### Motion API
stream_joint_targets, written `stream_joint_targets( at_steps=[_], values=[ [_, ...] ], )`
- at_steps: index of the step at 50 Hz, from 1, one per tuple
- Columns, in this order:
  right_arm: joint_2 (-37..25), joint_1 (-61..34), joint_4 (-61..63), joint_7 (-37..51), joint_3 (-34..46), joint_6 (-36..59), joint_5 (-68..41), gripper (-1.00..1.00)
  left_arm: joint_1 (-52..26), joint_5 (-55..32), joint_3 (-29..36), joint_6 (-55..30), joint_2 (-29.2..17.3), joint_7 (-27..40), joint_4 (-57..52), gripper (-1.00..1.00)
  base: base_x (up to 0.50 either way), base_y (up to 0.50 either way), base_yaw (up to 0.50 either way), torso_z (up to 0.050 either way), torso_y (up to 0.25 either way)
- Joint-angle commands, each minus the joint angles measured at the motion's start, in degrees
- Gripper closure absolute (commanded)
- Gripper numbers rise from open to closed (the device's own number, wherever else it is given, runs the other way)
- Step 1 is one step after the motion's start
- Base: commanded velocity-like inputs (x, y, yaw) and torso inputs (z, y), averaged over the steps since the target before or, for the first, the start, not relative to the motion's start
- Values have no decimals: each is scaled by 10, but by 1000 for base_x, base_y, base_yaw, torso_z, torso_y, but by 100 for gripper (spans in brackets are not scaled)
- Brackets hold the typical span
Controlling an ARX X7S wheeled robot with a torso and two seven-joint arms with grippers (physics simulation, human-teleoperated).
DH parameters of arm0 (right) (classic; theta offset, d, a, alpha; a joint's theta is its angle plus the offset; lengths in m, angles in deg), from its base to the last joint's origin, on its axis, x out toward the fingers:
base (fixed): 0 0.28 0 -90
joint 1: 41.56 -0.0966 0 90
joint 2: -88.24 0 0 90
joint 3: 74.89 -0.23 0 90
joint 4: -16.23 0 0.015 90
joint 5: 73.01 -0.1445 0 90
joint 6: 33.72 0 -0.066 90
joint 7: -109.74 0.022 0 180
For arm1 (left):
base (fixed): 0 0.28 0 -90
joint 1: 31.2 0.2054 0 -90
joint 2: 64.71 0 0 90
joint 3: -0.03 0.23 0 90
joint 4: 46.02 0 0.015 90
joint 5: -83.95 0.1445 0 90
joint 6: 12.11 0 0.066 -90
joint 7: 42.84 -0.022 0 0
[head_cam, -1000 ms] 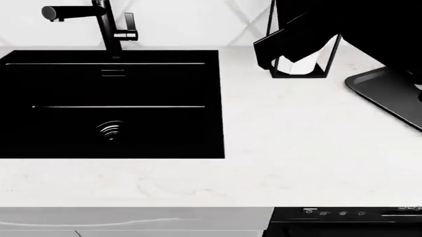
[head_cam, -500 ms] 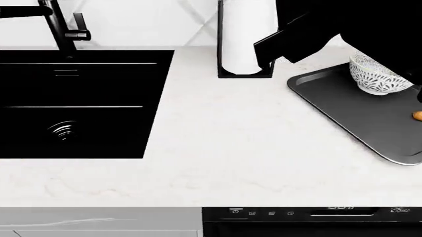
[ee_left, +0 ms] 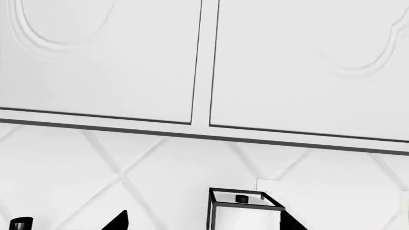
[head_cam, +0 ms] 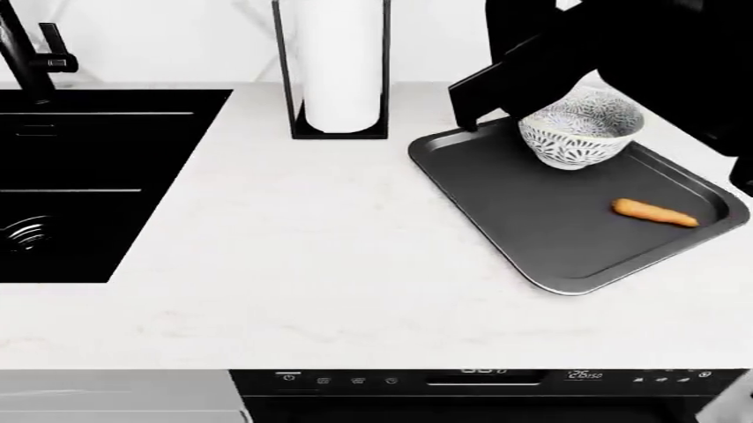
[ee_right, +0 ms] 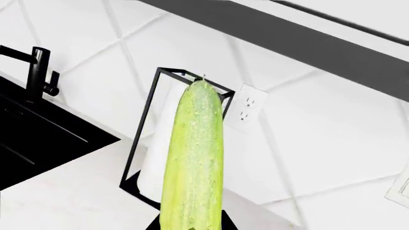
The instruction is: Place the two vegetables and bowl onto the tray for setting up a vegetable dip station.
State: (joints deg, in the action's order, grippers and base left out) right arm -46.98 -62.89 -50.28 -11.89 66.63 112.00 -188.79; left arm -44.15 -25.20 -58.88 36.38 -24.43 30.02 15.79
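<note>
The tray [head_cam: 553,238] lies on the counter [head_cam: 294,264], right of the sink [head_cam: 70,176] and just beside the paper towel stand [head_cam: 339,70]. The bowl [head_cam: 581,130] stands upright on the far part of the tray, and the carrot [head_cam: 654,212] lies flat on it nearer the front, apart from the bowl. The right gripper holds the cucumber [ee_right: 193,158] by its lower end, raised in the air. Whether the left gripper is open or closed I cannot tell.
</note>
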Motion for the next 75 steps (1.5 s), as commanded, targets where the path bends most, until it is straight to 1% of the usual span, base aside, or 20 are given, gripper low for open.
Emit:
stream_joint_targets(
  at_steps=[1,6,10,32,38,43,47,50,58,63,75],
  values=[
    [-1,5,0,-6,-3,1,11,100,1,-1,0,1,-1,0,0,-100,0,-500,0,0,0],
    [-2,5,1,-11,-4,2,11,100,0,0,1,1,-1,0,0,-100,0,-500,0,0,0],
    [-2,11,9,-35,-19,-7,26,100,-1,-2,1,0,-1,1,0,-100,63,-486,0,0,0],
    [-3,23,11,-44,-15,-6,36,100,-3,-2,0,2,-3,1,0,-100,322,-386,0,0,0],
    [-4,23,11,-44,-15,-4,36,100,-4,-4,0,2,-3,2,-1,-100,325,-183,0,0,0],
    [-3,26,10,-46,-15,-6,39,100,-5,-4,1,2,-3,2,0,-100,0,0,0,0,2],
    [-6,29,14,-46,-14,-7,23,100,-8,-9,-1,1,-8,6,0,-100,0,0,0,0,0],
    [-11,44,20,-61,-26,-25,2,100,-4,-6,-1,2,-10,6,1,-100,0,0,0,0,0],
    [-22,62,11,-93,-36,-36,-36,100,-3,-3,1,3,-10,6,2,-100,0,0,0,0,0],
    [-33,55,1,-98,-32,-25,-74,100,-4,-3,1,2,-10,7,2,-100,0,0,0,0,0],
    [-34,54,-23,-98,-9,-13,-154,100,-4,-3,2,2,-9,8,2,-100,0,0,0,0,0]
  ],
)
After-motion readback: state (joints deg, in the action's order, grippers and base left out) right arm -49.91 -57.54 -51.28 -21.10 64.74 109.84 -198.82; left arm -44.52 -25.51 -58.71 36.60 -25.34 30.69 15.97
